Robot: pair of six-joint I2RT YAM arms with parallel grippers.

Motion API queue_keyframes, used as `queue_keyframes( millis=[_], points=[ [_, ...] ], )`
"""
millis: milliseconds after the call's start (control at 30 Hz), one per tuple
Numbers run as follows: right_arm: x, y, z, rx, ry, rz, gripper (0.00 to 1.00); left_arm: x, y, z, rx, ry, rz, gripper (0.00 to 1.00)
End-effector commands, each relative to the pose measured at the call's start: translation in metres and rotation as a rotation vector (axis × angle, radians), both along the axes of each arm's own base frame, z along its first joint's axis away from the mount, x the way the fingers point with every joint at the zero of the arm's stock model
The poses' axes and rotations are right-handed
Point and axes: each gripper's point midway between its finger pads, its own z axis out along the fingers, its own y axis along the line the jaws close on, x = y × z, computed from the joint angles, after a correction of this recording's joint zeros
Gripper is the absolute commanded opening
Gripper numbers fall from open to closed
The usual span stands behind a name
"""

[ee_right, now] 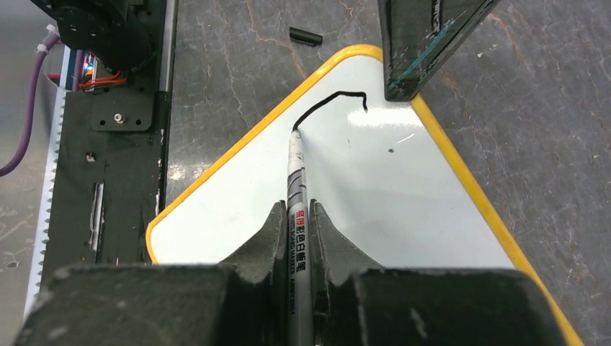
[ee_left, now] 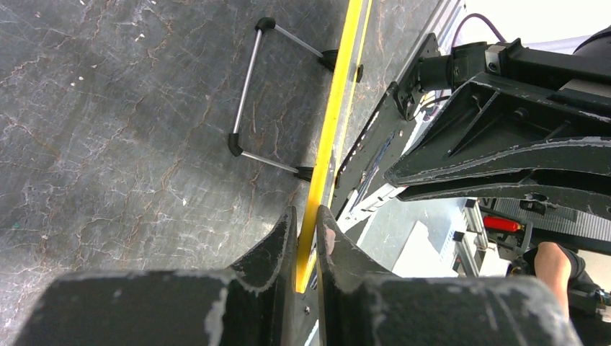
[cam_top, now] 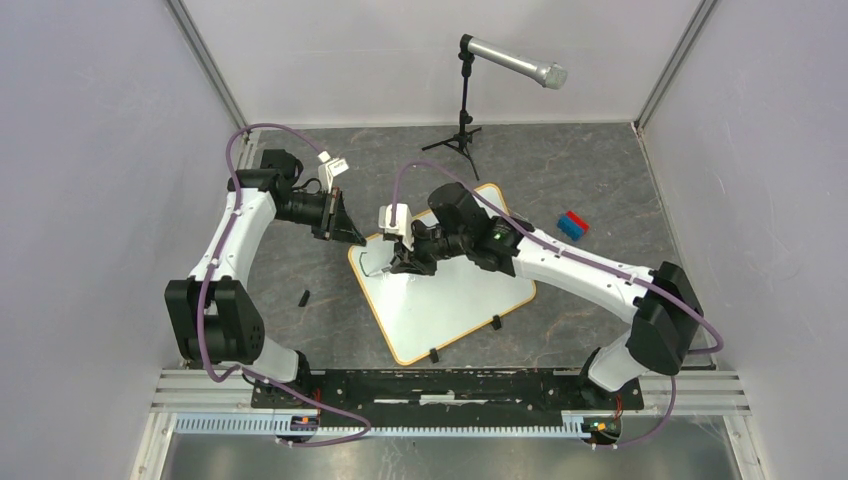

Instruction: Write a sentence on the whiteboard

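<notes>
Right jaws are clamped narrow on a silver marker (ee_right: 296, 209), whose tip touches the whiteboard (ee_right: 375, 194) near one rounded corner, at the end of a short curved black stroke, the only part of the sentence (ee_right: 328, 99) visible. Left jaws pinch the board's yellow-orange rim (ee_left: 326, 144) just beside that corner, close to the stroke. Outward, the board rests diagonally on the grey bench (cam_top: 600, 170) between both arms, its black clip feet (cam_top: 495, 322) on the near edge.

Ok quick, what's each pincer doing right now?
Left pincer: closed on the whiteboard rim.
Right pincer: closed on the marker, tip touching the whiteboard.
</notes>
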Motion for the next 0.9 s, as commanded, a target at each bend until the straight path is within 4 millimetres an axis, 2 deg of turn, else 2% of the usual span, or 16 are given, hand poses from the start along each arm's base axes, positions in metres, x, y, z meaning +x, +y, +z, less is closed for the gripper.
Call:
queue_keyframes(
  millis=[0,400,633,767,867],
  points=[
    [-0.003,-0.009,0.003,-0.007,-0.031,-0.001,0.00,0.005,0.006,0.003,0.044,-0.074,-0.008,0.02],
    [0.019,-0.025,0.014,-0.009,-0.069,-0.078,0.00,0.003,0.007,0.002,0.052,-0.075,-0.005,0.03],
    [0.012,-0.022,0.033,0.040,-0.073,-0.043,0.00,0.004,0.006,0.002,0.049,-0.074,-0.008,0.02],
    [0.017,-0.026,0.043,0.062,-0.100,-0.064,0.00,0.004,0.006,0.002,0.050,-0.075,-0.008,0.03],
    [0.022,-0.027,0.043,0.063,-0.097,-0.083,0.00,0.004,0.006,0.003,0.050,-0.075,-0.008,0.02]
  ],
)
